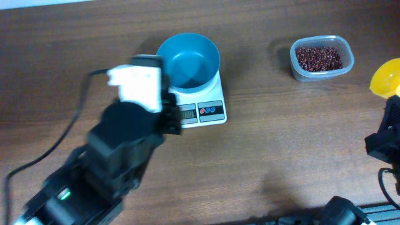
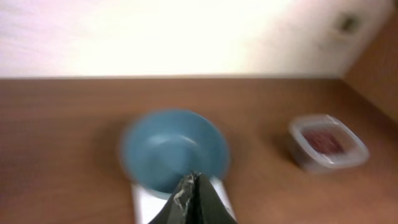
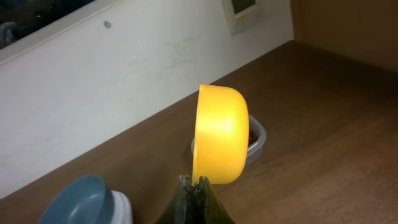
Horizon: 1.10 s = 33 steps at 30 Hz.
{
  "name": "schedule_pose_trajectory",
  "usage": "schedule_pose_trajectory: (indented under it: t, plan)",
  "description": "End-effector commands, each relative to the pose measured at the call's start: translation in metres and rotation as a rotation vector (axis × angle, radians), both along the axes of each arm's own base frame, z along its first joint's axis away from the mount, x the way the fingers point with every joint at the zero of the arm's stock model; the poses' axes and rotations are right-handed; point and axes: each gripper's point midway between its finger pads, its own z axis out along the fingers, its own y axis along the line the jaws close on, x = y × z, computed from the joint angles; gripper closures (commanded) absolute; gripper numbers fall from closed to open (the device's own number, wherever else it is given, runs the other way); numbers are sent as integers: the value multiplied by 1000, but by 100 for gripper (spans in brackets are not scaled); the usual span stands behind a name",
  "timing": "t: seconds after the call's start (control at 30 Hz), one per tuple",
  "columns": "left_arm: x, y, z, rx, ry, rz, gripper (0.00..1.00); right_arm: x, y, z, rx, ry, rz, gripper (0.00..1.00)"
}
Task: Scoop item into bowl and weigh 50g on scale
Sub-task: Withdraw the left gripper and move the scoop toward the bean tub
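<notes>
You are working over a brown wooden table [image 1: 262,150], and your left arm [image 1: 119,156] is reaching in from 8 o'clock, taking up most of that corner in the overhead view. The white scale [image 1: 209,111] is sitting just short of 12 o'clock from the table's middle, with its display and red and blue buttons facing you. The teal-blue bowl [image 1: 187,59] is resting on top of it, overhanging the far edge. The clear tub [image 1: 347,59] is standing well apart from them at 2 o'clock. A yellow scoop [image 1: 386,78] is hanging at 3 o'clock, near the table's right edge and just beside the tub.

Your left gripper [image 2: 193,186] is hovering by the scale's left side, at 8 o'clock from the bowl, with its jaws pressed together on nothing. Your right gripper [image 3: 196,185] is gripping the scoop from below, jaws closed on its lower edge; the scoop is standing on edge, its rounded back facing right in the wrist view.

The beans [image 1: 319,58] are lying in a loose red-brown heap inside the tub
</notes>
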Motion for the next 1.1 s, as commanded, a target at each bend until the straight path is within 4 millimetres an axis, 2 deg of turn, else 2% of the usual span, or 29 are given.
schedule_pose_trajectory:
  t: [0.0,0.2,0.33,0.43,0.53,0.6,0.7,0.8,0.87,0.93,1.0,1.07]
  plan:
    - [0,82,16,116,-87,399,93,1,-8,-9,-54,17,-55,96]
    - [9,101,13,142,-86,500,91,7,-3,-29,-87,63,-53,96]
    - [22,133,14,122,-79,600,91,13,-1,-27,-88,56,-68,96]
    - [40,158,2,71,-16,578,92,22,6,-30,-111,86,-66,96]
    - [55,181,-19,60,58,594,94,38,18,-33,-128,112,-62,96]
    - [63,187,-28,71,79,617,95,46,32,-42,-119,151,-3,96]
    - [75,182,-51,97,141,598,95,54,60,-57,-80,217,127,96]
    - [87,164,-83,101,232,509,95,61,81,-46,3,163,216,96]
    - [91,157,-92,94,258,470,96,60,89,-43,32,152,259,96]
    - [92,147,-95,75,272,419,98,60,95,-37,62,129,295,96]
    - [91,128,-93,128,266,273,97,61,96,-29,79,91,300,96]
    - [87,116,-89,224,267,145,95,62,92,-28,-8,97,302,96]
